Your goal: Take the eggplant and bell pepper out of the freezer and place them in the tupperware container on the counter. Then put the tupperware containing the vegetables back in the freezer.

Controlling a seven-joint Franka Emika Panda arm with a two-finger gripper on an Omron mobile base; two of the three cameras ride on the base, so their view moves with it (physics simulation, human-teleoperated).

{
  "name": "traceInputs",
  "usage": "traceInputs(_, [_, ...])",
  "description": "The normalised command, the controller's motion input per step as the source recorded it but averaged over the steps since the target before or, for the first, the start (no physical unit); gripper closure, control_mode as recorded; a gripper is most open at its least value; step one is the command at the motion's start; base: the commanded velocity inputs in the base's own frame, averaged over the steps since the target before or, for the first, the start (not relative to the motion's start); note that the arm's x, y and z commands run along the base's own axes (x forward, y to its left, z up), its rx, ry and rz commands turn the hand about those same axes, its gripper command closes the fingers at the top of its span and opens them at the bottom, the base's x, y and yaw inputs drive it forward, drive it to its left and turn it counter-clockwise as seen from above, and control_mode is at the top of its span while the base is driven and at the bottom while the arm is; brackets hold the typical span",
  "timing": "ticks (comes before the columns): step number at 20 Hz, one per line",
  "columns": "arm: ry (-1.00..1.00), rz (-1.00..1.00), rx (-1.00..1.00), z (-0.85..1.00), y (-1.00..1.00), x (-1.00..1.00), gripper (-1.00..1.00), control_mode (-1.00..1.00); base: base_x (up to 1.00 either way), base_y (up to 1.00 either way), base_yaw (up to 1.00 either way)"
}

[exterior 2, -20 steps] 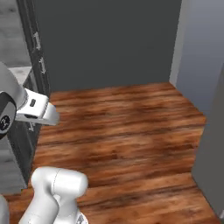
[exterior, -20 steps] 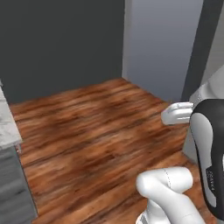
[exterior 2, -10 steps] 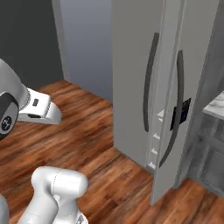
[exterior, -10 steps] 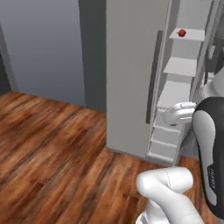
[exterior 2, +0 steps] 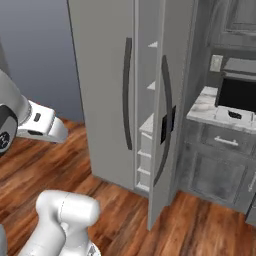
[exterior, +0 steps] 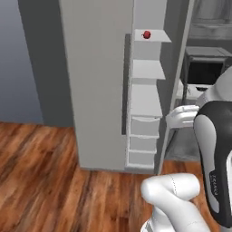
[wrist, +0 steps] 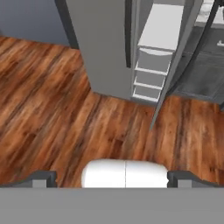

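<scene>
The freezer (exterior: 97, 81) stands with one door ajar, its white shelves (exterior: 146, 97) showing in the gap. In the left base view the bell pepper (exterior: 146, 34), small and bright red, sits on the top visible shelf, near its front edge; the right base view looks at the same gap more edge-on, so the shelves appear as thin white slivers (exterior 2: 150, 125) and the pepper cannot be made out there. The eggplant cannot be made out on any shelf.

The right base view gives what the left barely does: the marble surface (exterior 2: 210, 107) to the right of the freezer, atop grey cabinets with a silver drawer handle (exterior 2: 226, 142), and a black-fronted microwave (exterior 2: 239, 95) standing on it. From the left base view the microwave (exterior: 205, 72) shows past the open door.

In the hand view the end effector (wrist: 112, 177) points down at the wood floor (wrist: 57, 109), its two dark fingertips (wrist: 41, 178) set wide apart with nothing between them, well short of the freezer's lower drawers (wrist: 151, 74).
</scene>
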Motion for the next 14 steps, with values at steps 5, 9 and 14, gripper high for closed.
traceInputs(5, [0.00, 0.00, 0.00, 0.00, 0.00, 0.00, -1.00, 1.00, 0.25, 0.34, -0.47])
traceInputs(9, [0.00, 0.00, 0.00, 0.00, 0.00, 0.00, -1.00, 1.00, 0.49, 0.51, -0.43])
traceInputs(14, [0.00, 0.00, 0.00, 0.00, 0.00, 0.00, -1.00, 1.00, 0.48, 0.62, -0.41])
